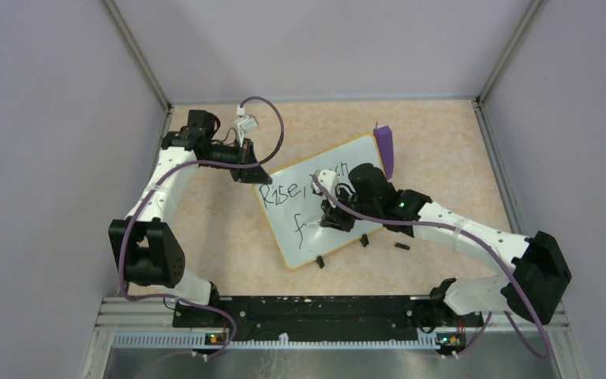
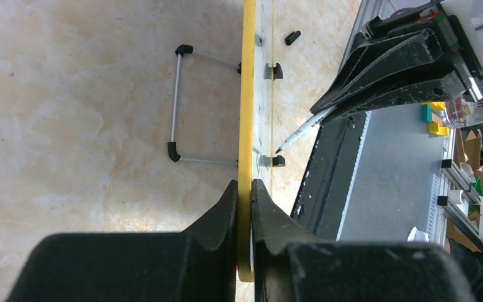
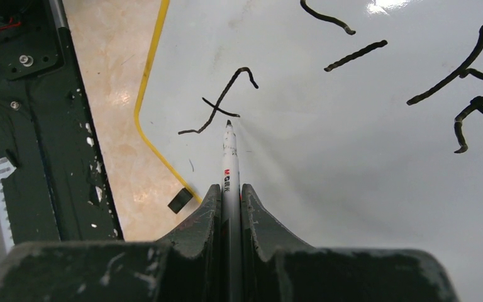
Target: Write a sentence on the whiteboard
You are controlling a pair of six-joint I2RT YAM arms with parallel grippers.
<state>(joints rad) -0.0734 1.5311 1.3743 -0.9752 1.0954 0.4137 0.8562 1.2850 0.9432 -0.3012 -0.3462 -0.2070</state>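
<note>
The right gripper is clamped on a marker, its tip down at the whiteboard by the crossbar of an "f", the sentence's second line. The left gripper pinches the board's yellow rim at its 10 o'clock corner. The board lies skewed in the middle of the table, with a purple block at its 1 o'clock corner.

top: overhead, far | left wrist: close, edge-on to whiteboard | right wrist: close, facing it | shared: whiteboard
</note>
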